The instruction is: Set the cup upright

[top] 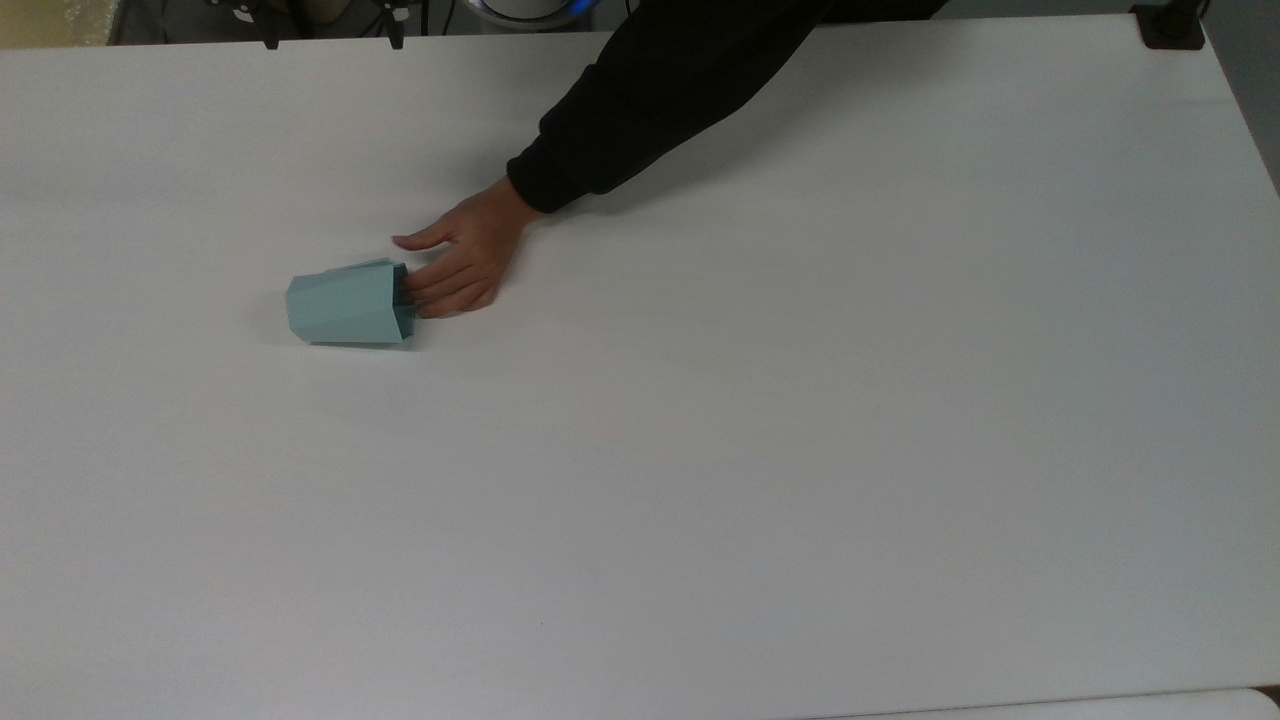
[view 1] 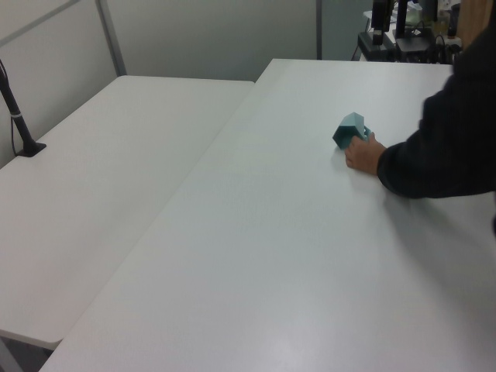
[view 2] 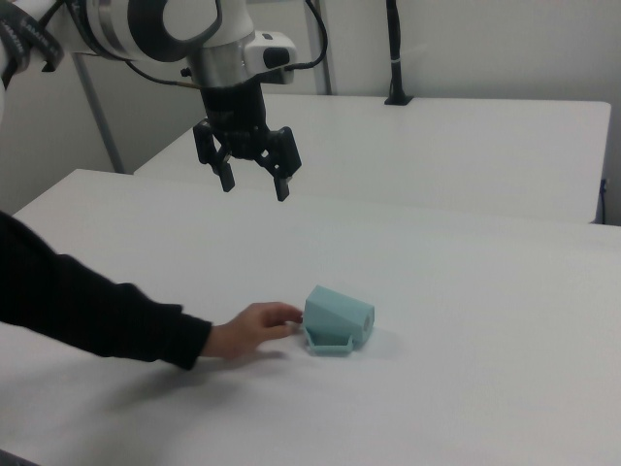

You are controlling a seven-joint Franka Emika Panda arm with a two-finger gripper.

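Two white tables (view 1: pixel 116 178) stand side by side before plain pale wall panels (view 1: pixel 209 35) with metal uprights.

**White tables, a dark sleeve**

A black sleeve (top: pixel 660 90) stretches across a white table (top: pixel 800 450). A second white table (view 1: pixel 101 194) adjoins it, with a black clamped post (view 1: pixel 17 116) at its edge.

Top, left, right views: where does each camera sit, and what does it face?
Top view: high, looking down on the white table; a person's hand touches the tipped cup.
Left view: raised, off one table end; same hand at the cup.
Right view: lower, opposite side; open gripper hangs above the table.
All three share the cup and hand.
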